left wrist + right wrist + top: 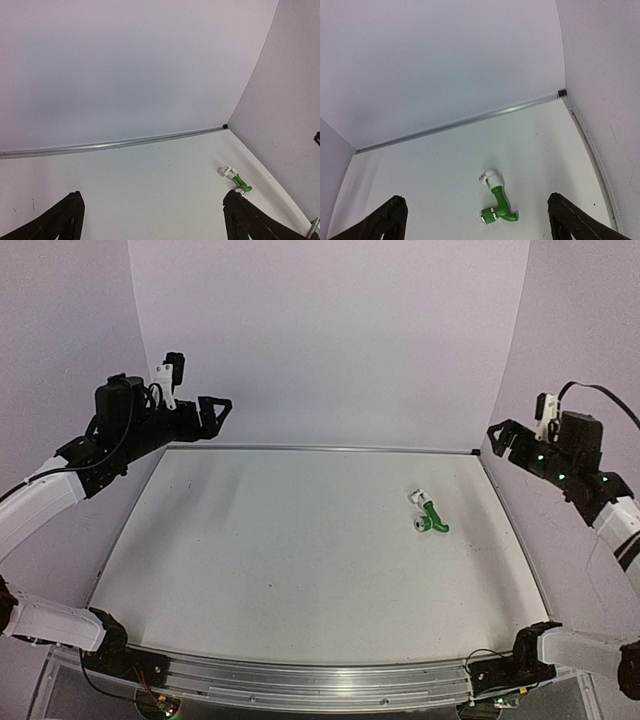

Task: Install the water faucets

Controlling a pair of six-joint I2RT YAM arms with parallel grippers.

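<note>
Your white tabletop [300, 570] fills the middle of the top view, edged by a metal rail and closed in by pale walls behind and on both sides. Your two arms reach in from the near corners and are raised along the side walls. The left arm [60, 475] is on the left and the right arm [600, 500] is on the right. The left tool [218, 415] hangs above the far left corner with its fingers spread wide and nothing between them. The right tool [497, 440] hangs by the far right edge, also wide open and empty. The small green water faucet [433, 520] lies on its side on the right half of the tabletop, well apart from the left tool and nearer the right one, touching neither. Its round silvery end [487, 216] faces left in the right wrist view. A tiny white fitting [416, 496] sits at the far end of its angled stem, touching it.
</note>
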